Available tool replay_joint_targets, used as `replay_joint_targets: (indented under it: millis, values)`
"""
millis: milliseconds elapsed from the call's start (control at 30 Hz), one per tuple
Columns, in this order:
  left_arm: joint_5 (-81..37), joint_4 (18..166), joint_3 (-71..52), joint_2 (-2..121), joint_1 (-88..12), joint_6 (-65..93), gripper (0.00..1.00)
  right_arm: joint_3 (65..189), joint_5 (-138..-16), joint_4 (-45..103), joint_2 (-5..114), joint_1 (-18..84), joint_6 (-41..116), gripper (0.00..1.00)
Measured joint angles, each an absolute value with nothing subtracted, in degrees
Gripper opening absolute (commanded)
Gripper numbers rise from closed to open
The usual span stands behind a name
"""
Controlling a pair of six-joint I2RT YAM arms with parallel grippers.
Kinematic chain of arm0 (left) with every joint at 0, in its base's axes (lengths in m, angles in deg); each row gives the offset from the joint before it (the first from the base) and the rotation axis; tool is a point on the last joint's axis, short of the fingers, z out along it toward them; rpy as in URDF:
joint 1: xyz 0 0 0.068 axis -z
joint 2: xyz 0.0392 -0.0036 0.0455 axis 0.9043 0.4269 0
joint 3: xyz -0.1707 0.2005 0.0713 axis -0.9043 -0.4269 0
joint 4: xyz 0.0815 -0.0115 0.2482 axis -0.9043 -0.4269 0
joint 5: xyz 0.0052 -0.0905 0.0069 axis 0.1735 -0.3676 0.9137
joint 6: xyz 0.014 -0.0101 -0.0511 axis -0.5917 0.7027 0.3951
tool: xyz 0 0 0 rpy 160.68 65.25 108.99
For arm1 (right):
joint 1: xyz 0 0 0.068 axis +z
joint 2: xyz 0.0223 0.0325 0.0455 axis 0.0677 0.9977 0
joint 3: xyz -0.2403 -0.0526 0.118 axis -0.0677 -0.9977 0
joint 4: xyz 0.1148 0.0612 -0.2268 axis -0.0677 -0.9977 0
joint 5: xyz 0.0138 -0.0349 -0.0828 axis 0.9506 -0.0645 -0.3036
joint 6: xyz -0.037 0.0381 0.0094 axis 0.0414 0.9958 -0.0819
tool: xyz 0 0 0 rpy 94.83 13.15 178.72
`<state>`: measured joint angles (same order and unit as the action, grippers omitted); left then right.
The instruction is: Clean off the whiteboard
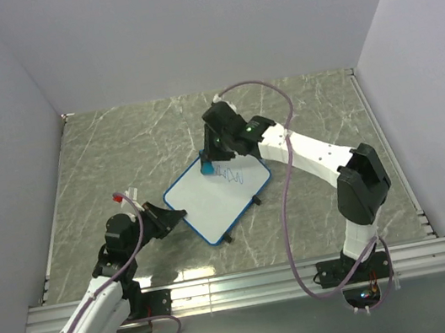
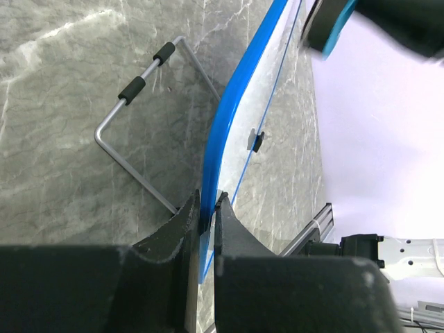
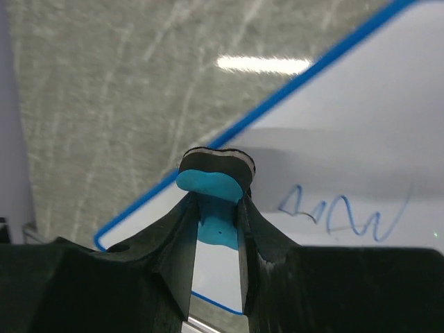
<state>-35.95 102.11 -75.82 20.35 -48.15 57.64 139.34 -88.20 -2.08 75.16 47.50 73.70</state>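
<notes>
Before you, a grey-green marble-patterned tabletop, veined in white, runs back to plain pale walls on three sides. A ribbed aluminium rail edges its near side, and a bright bar of light glints on the stone.

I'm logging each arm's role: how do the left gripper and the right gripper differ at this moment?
The left gripper is shut on the whiteboard's blue frame edge; the right gripper is shut on a small blue eraser. The left gripper sits at the board's near-left edge, the right gripper at its far corner beside the blue scribble. Both have black jaws.
</notes>
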Motion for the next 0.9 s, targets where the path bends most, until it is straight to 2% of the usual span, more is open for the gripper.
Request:
replay_joint_targets:
  millis: [167,600,733,900]
  values:
    - [-35.62,101.32,-75.82,19.67,-48.02,57.64,0.0,142.86,-87.96,-1.75,77.0,46.73,74.48,0.0]
    - [-34.68,101.48,-75.41,20.19,-47.65,57.79,0.0,115.75,-86.5,5.22,67.12,41.2,77.22,0.0]
    - [-34.77,101.65,-75.17,20.7,-47.65,57.57,0.0,111.47,-87.07,5.02,65.09,41.18,77.22,0.0]
    - [-34.9,101.87,-75.1,21.0,-47.65,57.42,0.0,112.5,-87.05,3.36,65.33,41.18,77.3,0.0]
